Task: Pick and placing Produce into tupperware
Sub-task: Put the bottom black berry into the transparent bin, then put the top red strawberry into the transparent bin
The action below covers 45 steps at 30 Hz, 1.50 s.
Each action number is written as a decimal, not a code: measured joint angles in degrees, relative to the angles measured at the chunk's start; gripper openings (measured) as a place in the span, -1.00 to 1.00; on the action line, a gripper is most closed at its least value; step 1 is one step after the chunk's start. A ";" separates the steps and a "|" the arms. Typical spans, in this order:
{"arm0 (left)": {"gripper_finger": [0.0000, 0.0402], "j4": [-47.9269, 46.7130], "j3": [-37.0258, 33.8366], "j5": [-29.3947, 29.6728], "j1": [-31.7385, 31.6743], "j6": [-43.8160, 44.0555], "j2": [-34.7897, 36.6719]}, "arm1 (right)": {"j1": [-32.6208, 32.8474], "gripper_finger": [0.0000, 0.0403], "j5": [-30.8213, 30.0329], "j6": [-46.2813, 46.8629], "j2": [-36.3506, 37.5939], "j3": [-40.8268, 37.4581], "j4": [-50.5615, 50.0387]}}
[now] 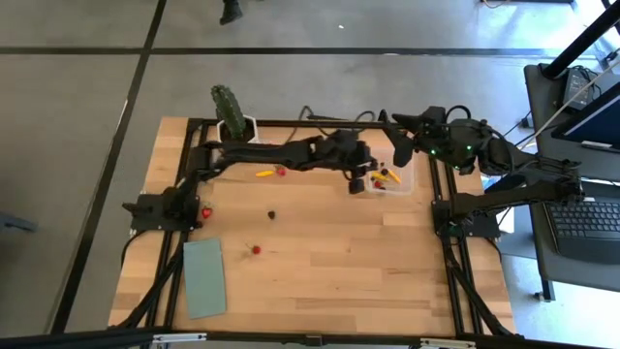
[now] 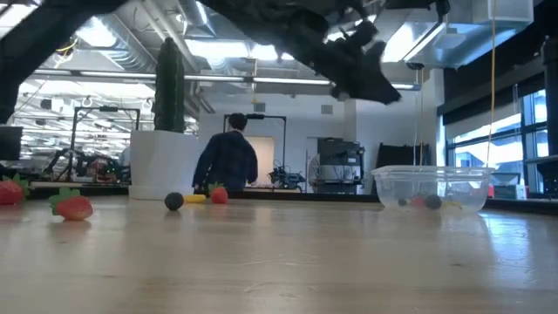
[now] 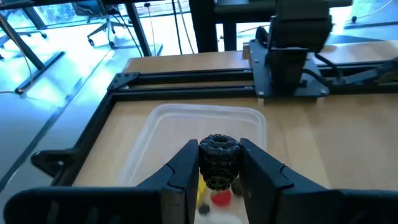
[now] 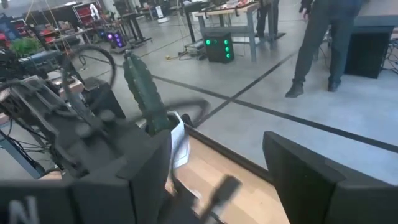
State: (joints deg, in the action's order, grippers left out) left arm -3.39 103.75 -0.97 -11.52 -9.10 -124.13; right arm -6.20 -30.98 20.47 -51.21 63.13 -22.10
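1. Transport step in hand, by the look of it — left gripper point(image 3: 219, 180) clamped narrow on a dark round berry point(image 3: 219, 160), poised over the near edge of the tupperware point(image 1: 405, 171) at the far right of the worktop point(image 1: 329, 281).
2. Tupperware clear and lidless, already holding a few pieces: something red point(image 3: 222, 198) and something yellow point(image 3: 203, 194) seen below the held berry.
3. Right gripper point(image 4: 214, 168) standing wide with nothing between its fingers, waiting beyond the tupperware near the worktop's far right corner.
4. Produce not yet collected: a yellow-orange piece point(image 1: 264, 174) and a red piece point(image 1: 281, 172) side by side near the left arm, another dark berry point(image 1: 272, 215) mid-worktop, a strawberry point(image 1: 256, 250) nearer the front, one more red piece point(image 1: 205, 212) by the left arm's base.
5. Next move, as a judgement — carry the berry fully inside the rim, then spread the fingers for the drop; too early a release risks a bounce off the wall.
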 joint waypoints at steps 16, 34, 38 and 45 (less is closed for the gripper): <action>-0.58 -2.06 10.73 0.65 -0.39 6.01 -16.51 | 0.13 0.26 0.13 0.22 0.05 0.00 -6.50; -0.14 -2.28 10.75 3.08 -1.06 4.19 -14.65 | 0.13 0.26 0.10 0.04 0.26 -0.01 -8.16; -0.13 -4.01 10.75 6.84 -1.24 0.48 -10.00 | 0.11 0.26 0.09 0.04 1.07 -0.02 -8.21; -0.13 -11.42 10.79 8.87 -1.78 -1.75 2.45 | 0.11 0.27 0.06 0.03 2.26 -0.02 -8.25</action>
State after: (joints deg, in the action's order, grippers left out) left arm -14.80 114.54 7.90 -13.29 -10.85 -121.68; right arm -6.09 -30.92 20.50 -48.95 63.11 -30.35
